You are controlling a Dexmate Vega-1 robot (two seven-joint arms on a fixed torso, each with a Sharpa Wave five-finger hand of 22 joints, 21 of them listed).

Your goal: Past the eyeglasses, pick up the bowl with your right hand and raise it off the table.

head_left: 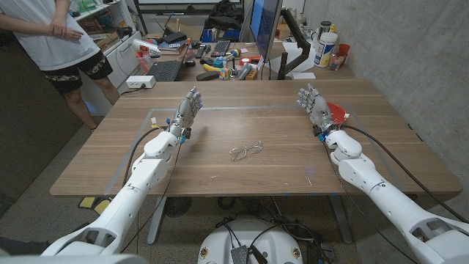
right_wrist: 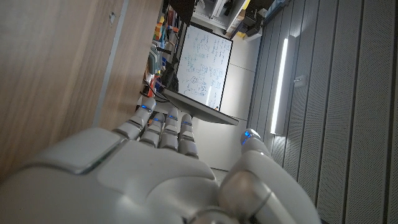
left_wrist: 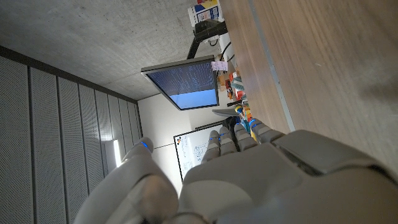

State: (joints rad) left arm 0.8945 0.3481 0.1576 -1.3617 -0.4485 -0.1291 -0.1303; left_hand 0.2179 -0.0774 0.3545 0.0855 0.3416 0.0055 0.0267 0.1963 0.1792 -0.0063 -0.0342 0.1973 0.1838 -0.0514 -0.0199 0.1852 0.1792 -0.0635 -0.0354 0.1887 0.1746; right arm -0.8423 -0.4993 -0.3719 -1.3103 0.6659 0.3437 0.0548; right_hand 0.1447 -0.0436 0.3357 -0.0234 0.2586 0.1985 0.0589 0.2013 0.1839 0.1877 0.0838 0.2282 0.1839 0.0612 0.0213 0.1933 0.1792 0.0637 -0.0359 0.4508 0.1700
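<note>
A red bowl (head_left: 335, 112) sits on the table's right side, mostly hidden behind my right hand (head_left: 315, 104). That hand stands just left of the bowl, fingers straight and apart, holding nothing. Thin wire-rimmed eyeglasses (head_left: 246, 151) lie near the table's middle, closer to the front edge than the bowl. My left hand (head_left: 186, 111) stands at the left side, fingers extended and empty. In the right wrist view the right hand (right_wrist: 161, 174) shows its palm with fingers reaching along the table. The left hand (left_wrist: 249, 174) shows the same in the left wrist view.
A monitor (head_left: 265, 29) on a stand and a white container (head_left: 326, 50) sit at the table's far edge. A cluttered desk with a keyboard (head_left: 165, 70) lies behind. A person (head_left: 62, 44) stands at the far left. Tape lines (head_left: 242, 109) mark the tabletop.
</note>
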